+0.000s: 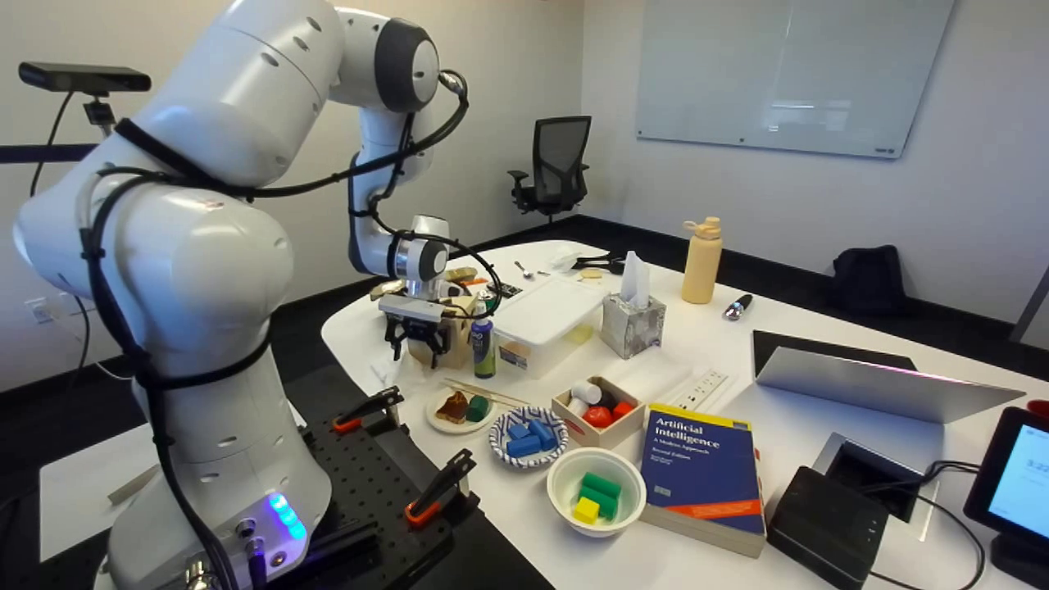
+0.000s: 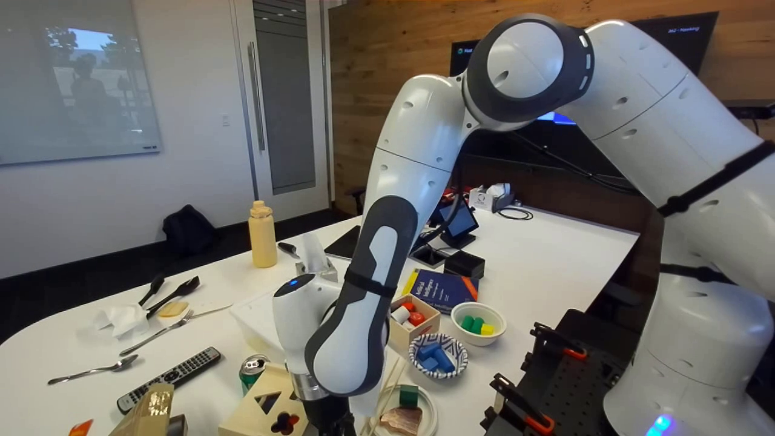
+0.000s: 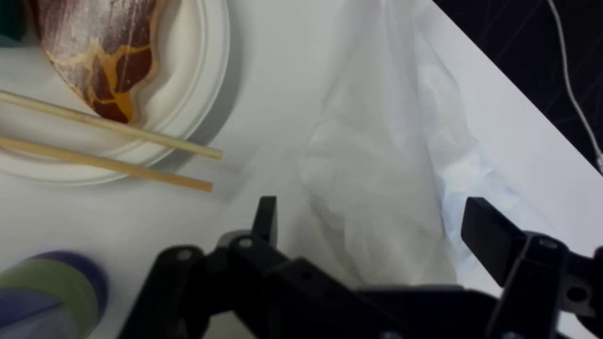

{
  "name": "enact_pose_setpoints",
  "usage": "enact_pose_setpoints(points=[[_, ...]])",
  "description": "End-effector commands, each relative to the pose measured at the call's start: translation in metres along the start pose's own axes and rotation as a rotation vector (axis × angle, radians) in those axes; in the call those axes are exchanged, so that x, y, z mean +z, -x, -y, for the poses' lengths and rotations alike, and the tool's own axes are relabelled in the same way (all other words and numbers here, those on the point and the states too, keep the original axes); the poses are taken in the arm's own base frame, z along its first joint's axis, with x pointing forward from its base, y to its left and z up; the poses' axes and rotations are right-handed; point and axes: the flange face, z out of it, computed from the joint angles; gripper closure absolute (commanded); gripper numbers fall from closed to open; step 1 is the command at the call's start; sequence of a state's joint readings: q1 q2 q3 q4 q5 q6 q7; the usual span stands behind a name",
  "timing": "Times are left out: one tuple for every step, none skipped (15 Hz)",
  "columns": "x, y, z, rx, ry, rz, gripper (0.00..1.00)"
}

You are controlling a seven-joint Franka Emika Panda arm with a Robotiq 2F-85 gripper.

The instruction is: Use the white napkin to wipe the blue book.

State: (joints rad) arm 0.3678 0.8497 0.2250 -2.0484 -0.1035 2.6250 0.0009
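Note:
The white napkin point(image 3: 377, 188) lies crumpled on the table in the wrist view, near the table's edge. A bluish-white crumpled part shows along its right side. The napkin also shows in an exterior view point(image 1: 383, 371) beside my gripper point(image 1: 416, 352). My gripper is open and empty, pointing down over the napkin, with one finger on each side of it in the wrist view point(image 3: 371, 205). The exact gap to the table is unclear. The blue book point(image 1: 701, 465) lies flat across the table, and it shows only in the exterior views point(image 2: 445, 292).
A spray bottle point(image 1: 483, 348) and a wooden shape box point(image 2: 260, 409) stand close to the gripper. A plate point(image 3: 214, 89) with chopsticks lies nearby. Bowls point(image 1: 565, 492) and a wooden box point(image 1: 627, 428) sit between gripper and book. Another crumpled white piece point(image 2: 124, 321) lies far off.

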Motion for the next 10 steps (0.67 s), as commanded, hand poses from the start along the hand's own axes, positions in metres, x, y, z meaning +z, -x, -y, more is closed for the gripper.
enact_pose_setpoints(points=[[0.008,-0.006,-0.005,-0.094,-0.091,-0.023,0.00],[0.009,-0.008,-0.007,-0.118,-0.115,-0.029,0.00],[0.009,-0.007,-0.006,-0.140,-0.136,-0.026,0.00],[0.011,-0.008,-0.008,-0.160,-0.148,-0.017,0.00],[0.009,-0.008,-0.008,-0.173,-0.157,-0.024,0.00],[0.007,-0.007,-0.008,-0.175,-0.152,-0.027,0.00],[0.004,-0.005,-0.007,-0.166,-0.130,-0.019,0.00],[0.001,-0.003,-0.004,-0.159,-0.107,-0.016,0.00],[0.000,-0.001,-0.002,-0.155,-0.091,-0.008,0.00],[0.001,-0.001,-0.001,-0.151,-0.082,-0.006,0.00]])
